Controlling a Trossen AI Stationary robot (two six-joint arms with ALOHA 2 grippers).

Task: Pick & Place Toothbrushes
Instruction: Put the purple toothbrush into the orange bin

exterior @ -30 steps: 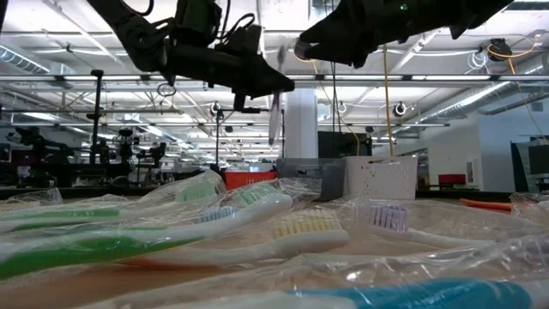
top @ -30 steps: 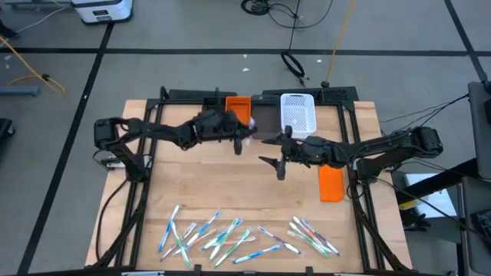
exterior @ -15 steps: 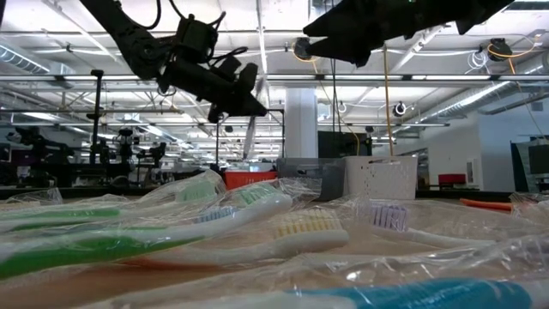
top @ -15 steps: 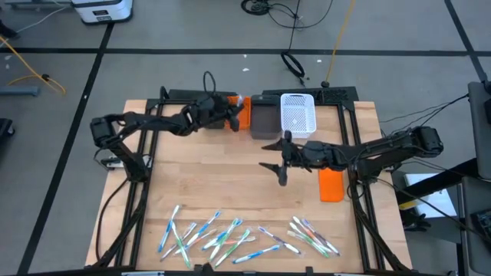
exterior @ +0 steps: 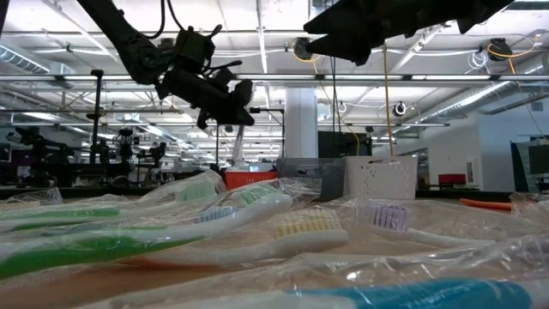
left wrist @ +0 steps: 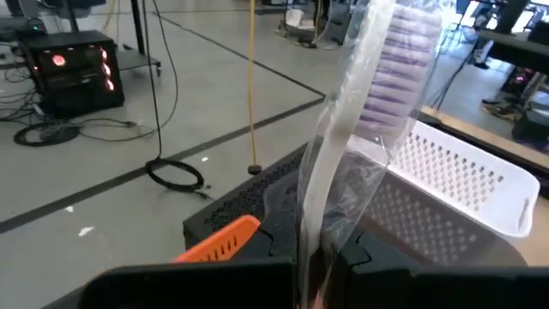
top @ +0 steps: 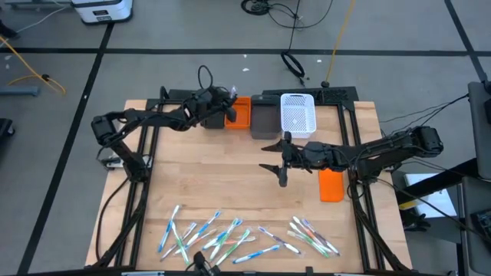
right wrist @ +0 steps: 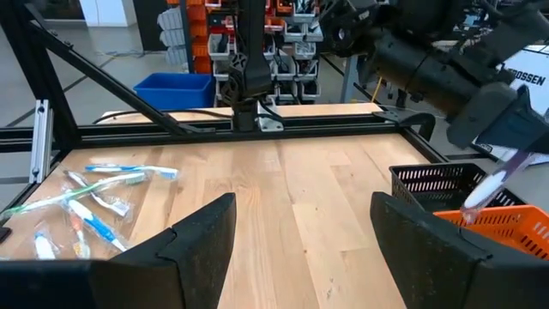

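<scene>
A pale wooden table (top: 230, 192) stands in an open workshop with dark floor tape. At its far edge sit an orange bin (top: 239, 113), a dark bin (top: 265, 121) and a white perforated bin (top: 298, 115). The left gripper (top: 228, 108) hovers over the orange bin, clenched on a wrapped purple-bristled toothbrush (left wrist: 360, 129). The right gripper (top: 274, 161) hangs over the table's middle, fingers spread, grasping nothing. The other toothbrushes (top: 238, 236) lie scattered along the near edge. A flat orange block (top: 331, 184) lies on the right.
</scene>
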